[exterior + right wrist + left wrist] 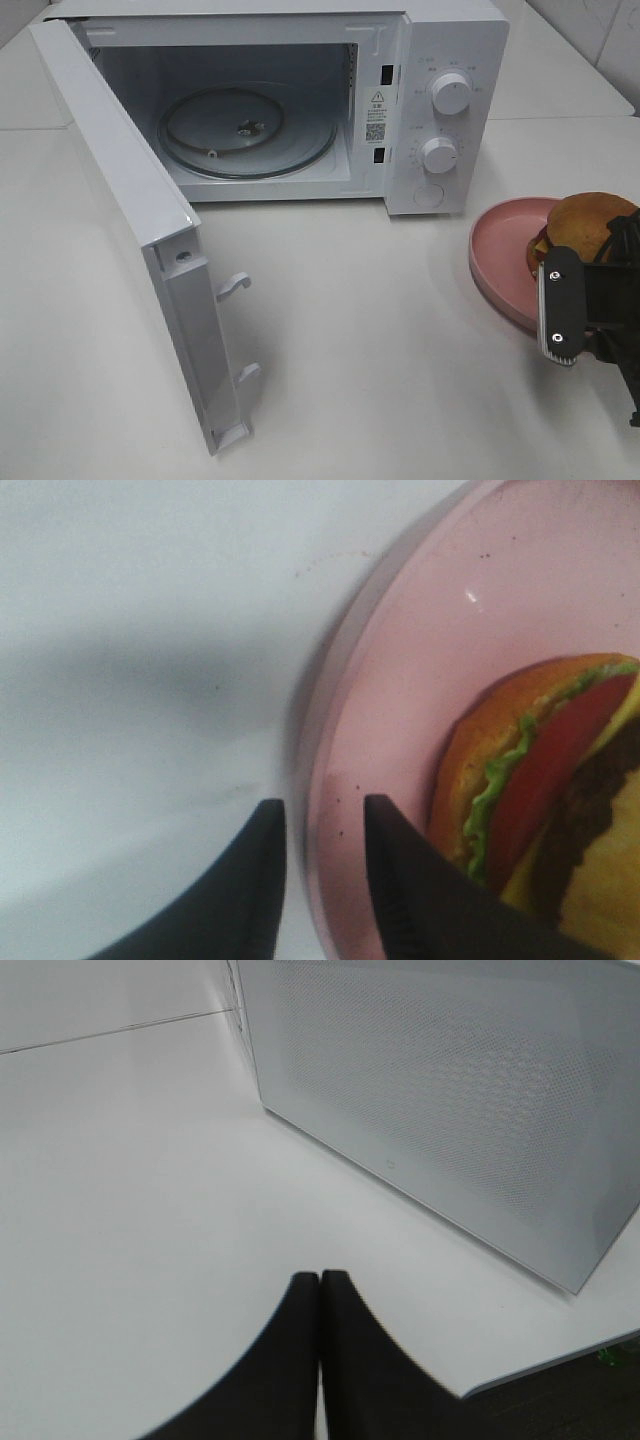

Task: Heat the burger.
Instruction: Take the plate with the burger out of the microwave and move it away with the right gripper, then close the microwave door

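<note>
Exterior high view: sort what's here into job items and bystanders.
Job:
- round golden-brown burger
- pink round plate under it
- white microwave, door open, glass turntable bare
- right gripper, astride the plate's rim

Bystanders:
- white table

ext high: overhead, whole scene | wrists: close, table-level

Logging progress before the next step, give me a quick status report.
Left gripper shut, idle beside microwave door. Right gripper open, straddling plate rim. Burger on plate, unheld. Microwave open, path clear.
</note>
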### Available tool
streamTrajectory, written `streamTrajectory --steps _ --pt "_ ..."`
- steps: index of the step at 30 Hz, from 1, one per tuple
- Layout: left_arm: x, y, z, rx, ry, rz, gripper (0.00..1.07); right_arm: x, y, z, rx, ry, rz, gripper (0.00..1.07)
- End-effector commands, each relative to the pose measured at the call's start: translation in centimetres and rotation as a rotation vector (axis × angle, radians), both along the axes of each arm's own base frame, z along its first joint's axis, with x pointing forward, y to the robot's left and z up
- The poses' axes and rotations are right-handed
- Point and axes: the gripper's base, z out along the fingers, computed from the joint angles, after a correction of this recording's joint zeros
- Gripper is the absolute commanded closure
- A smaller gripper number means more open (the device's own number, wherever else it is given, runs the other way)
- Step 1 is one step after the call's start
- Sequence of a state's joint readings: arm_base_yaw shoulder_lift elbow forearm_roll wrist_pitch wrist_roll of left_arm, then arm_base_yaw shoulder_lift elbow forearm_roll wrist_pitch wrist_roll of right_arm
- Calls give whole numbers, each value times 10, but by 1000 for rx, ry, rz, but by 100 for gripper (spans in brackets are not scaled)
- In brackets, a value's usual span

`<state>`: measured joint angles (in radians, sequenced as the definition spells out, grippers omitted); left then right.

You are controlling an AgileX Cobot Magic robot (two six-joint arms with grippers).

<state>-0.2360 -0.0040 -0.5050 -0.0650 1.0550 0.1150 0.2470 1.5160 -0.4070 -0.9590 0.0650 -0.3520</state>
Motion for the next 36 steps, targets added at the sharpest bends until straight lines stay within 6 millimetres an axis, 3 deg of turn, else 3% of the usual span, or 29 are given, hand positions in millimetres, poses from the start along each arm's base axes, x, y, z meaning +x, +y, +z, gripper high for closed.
streamTrajectory --steps 1,3,8,16,19,21,24,29,36 --pt "-3 0 0 -13 -31 4 106 2 1 2 10 -12 4 64" --pt "-3 0 0 -13 -31 4 106 2 1 2 10 -12 4 59" --pt "-3 0 0 -13 -31 4 106 2 3 4 34 -32 16 58" --pt "-3 0 0 -13 -31 4 106 1 6 26 81 -139 33 58" --pt "-3 0 0 -13 -31 4 106 -3 17 36 98 -179 84 58" --pt "-3 0 0 -13 -31 4 106 -11 38 43 124 -205 181 58" --pt "-3 0 0 -13 -31 4 106 -13 42 43 135 -202 189 58" --pt "-3 0 0 -13 -31 4 106 -11 46 46 173 -199 107 58" --pt "-3 0 0 -13 -31 4 106 14 49 78 307 -266 -204 49"
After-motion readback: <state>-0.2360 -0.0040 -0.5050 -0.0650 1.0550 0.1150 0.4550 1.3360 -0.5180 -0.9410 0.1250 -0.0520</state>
